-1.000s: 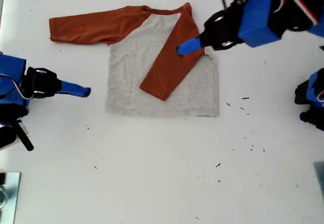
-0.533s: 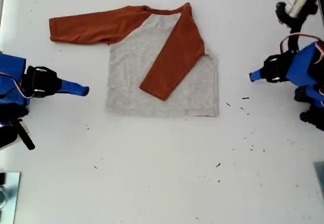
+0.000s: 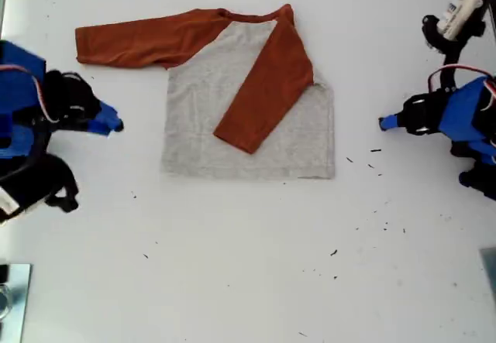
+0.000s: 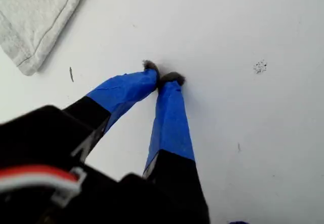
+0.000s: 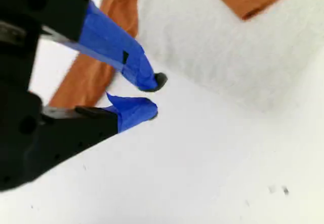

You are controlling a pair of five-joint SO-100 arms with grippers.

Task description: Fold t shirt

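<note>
The t shirt (image 3: 248, 99) lies flat on the white bench (image 3: 248, 265) in the upper middle of the exterior view, grey body spread out, one rust-orange sleeve (image 3: 263, 87) folded diagonally across the body and the other sleeve (image 3: 132, 39) stretched out toward the upper left of that view. My first gripper (image 4: 164, 76) sits at the exterior view's right edge (image 3: 385, 122), well apart from the shirt, its blue-taped tips pressed together with nothing between them, hanging over bare bench; only a grey hem corner (image 4: 30, 16) shows in its wrist view. My second gripper (image 5: 152, 97) is at the exterior view's left (image 3: 112, 124), near the shirt's hem side and just below the outstretched sleeve, touching neither. Its jaws stand slightly parted and empty, with the grey body (image 5: 228, 57) and orange sleeve (image 5: 101, 52) ahead of it. Small dark specks (image 3: 376, 157) dot the bench at the exterior view's lower right.
</note>
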